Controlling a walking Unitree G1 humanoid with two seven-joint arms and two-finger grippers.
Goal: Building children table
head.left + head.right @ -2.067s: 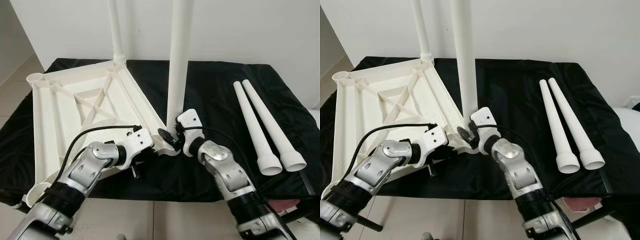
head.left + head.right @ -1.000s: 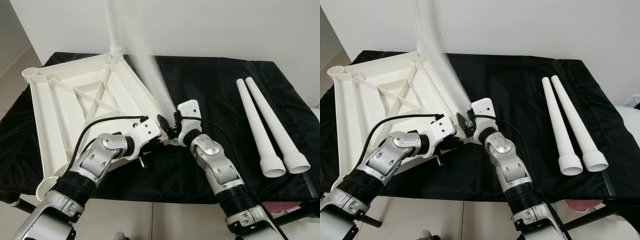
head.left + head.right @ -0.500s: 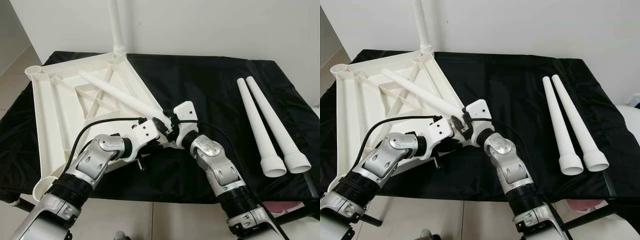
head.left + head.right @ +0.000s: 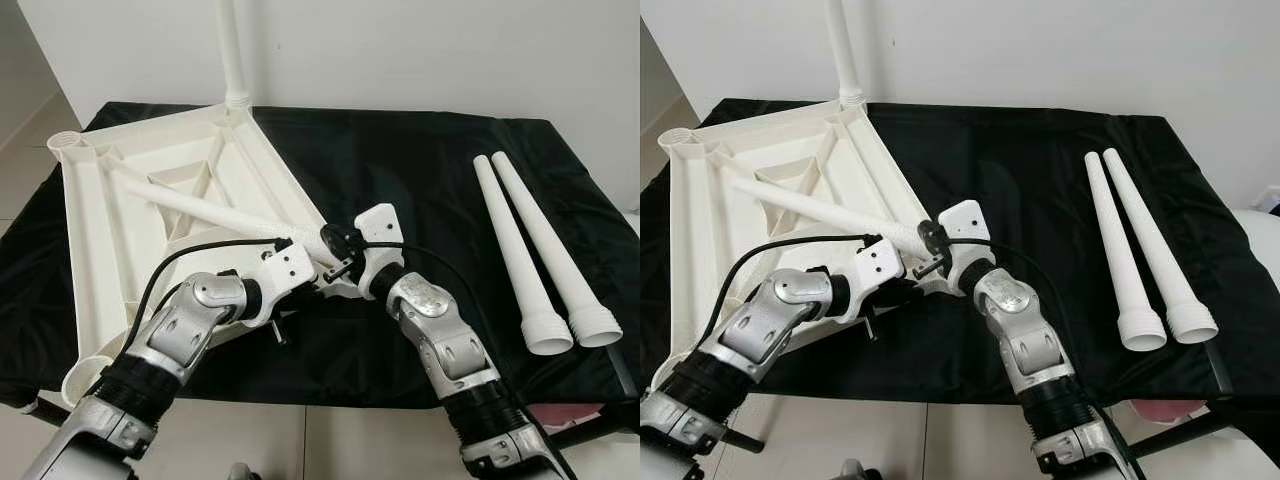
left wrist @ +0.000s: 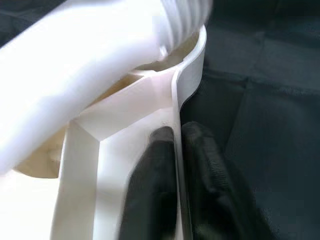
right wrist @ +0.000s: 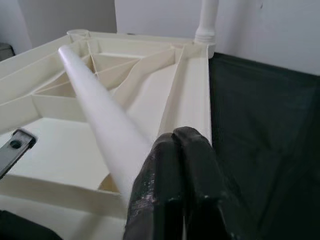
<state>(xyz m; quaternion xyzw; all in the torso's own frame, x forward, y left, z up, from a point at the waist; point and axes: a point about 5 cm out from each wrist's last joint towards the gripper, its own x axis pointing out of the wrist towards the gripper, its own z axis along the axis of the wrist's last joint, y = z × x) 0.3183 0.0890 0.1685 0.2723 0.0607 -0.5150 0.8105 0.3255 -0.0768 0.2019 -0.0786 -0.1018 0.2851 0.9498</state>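
Surface (image 4: 420, 170) draped in black cloth. Upturned white tabletop (image 4: 110, 230) lies on left part; two loose white legs (image 4: 535, 250) side by side at right.

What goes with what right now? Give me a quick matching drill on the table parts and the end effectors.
Things:
1. fallen leg
2. corner leg
3. two spare legs
4. left end effector

States:
A. upright in the tabletop's far corner socket
B. lying side by side on the black cloth
C. shut on the tabletop's rim
D. lying across the tabletop's ribs

Pairs: 1-D, 2-A, 3-B, 4-C
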